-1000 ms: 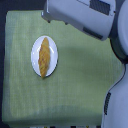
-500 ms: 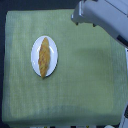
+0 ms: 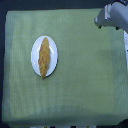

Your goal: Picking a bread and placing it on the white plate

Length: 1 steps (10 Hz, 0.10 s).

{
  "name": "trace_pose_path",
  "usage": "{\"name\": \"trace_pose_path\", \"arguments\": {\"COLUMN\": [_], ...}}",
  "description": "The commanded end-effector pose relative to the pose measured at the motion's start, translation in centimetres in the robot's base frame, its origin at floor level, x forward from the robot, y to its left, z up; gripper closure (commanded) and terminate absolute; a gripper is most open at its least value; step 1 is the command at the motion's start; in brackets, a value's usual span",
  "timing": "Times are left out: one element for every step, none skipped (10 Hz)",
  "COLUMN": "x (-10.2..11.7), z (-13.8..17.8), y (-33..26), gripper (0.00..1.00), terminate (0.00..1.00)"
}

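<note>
The bread, a long golden-brown loaf, lies lengthwise on the white plate in the left half of the exterior view, on a green cloth. Nothing touches it. The grey-and-white gripper is at the top right corner, far from the plate and apart from the bread. Only part of it shows, too blurred to make out its fingers. Nothing appears to be held in it.
The green cloth covers the table and is bare apart from the plate. Dark floor shows along the left edge and the top edge. The arm's body fills the top right corner.
The arm has drawn back toward the exterior view's right and top, away from the plate. The bread has stayed on the plate.
</note>
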Motion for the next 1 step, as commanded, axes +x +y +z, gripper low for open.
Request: {"name": "trace_pose_path", "arguments": {"x": [-1.81], "z": [-2.42], "y": [-2.90], "gripper": [0.00], "terminate": [1.00]}}
